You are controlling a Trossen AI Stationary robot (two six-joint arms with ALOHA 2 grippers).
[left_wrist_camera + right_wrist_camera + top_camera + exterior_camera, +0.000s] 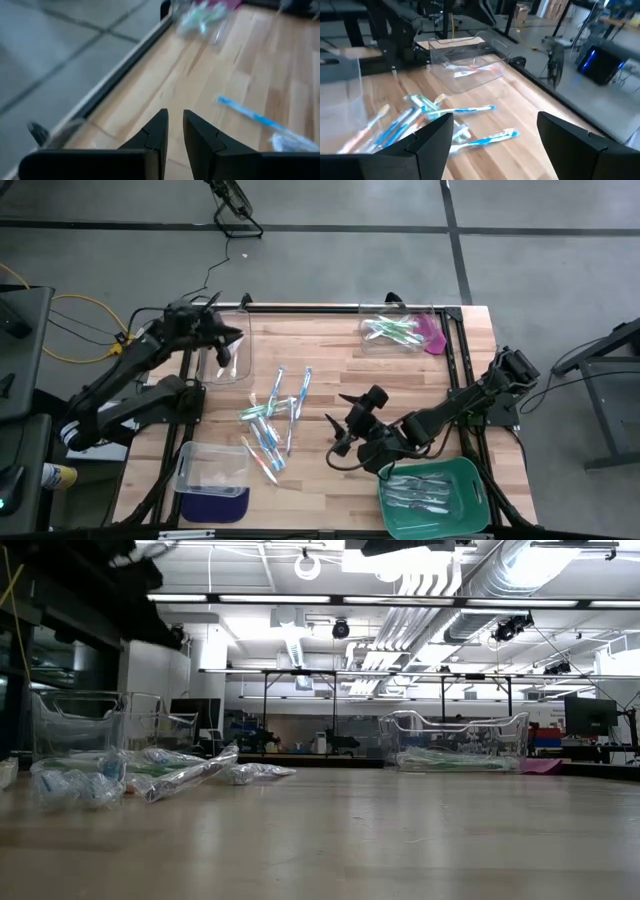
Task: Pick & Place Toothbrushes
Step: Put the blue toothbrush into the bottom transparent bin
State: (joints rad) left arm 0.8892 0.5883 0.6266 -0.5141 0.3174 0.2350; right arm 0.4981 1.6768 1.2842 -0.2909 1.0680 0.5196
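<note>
High view shows the wooden table [420, 380] with four containers on it and a pile of toothbrushes [272, 420] lying loose in the middle.

One clear bin [400, 330] sits at the far edge with green brushes in it. Another clear bin [225, 350] sits under the left arm, and a third clear bin [212, 468] is near the front left corner. The green tray [435, 495] at the front right has a few pale brushes in it.

The right gripper [345, 430] hangs just beside the pile, between the pile and the green tray. Its fingers are spread wide, but not all the way, and nothing is in them. The left gripper [175, 132] is up over its bin, well apart from the pile. Its fingers are almost together, with only a thin gap, and I see nothing between them.

What could go wrong? The brushes lie crossed over each other, some in clear wrappers. If the wide fingers come down on the pile, they may catch two at once — or push the whole heap sideways. The handles are thin and look slippery, so one could pop out of the squeeze or hang crooked. A crooked brush could hit the tray's rim and drop on the table instead of going in.
</note>
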